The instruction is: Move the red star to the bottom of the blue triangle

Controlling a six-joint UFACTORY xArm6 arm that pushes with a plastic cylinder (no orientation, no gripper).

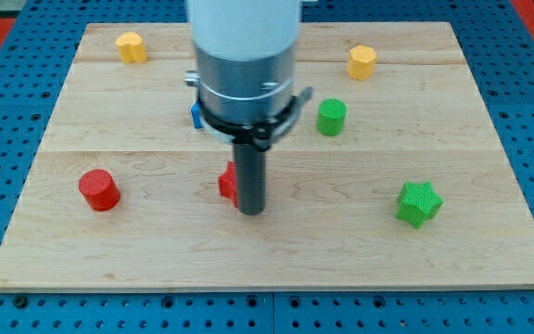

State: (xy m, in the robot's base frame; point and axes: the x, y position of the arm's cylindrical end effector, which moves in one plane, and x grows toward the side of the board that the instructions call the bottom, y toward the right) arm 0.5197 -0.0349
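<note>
The red star (227,184) lies near the board's middle, mostly hidden behind my rod; only its left part shows. My tip (251,211) rests on the board just right of and below it, touching or nearly touching. A sliver of a blue block (195,114), its shape hidden, shows above the star, behind the arm's grey body.
A red cylinder (98,190) sits at the left. A green cylinder (331,117) and a green star (419,203) sit at the right. Two yellow blocks sit near the top, one left (132,46), one right (362,62). The wooden board (489,260) lies on a blue pegboard.
</note>
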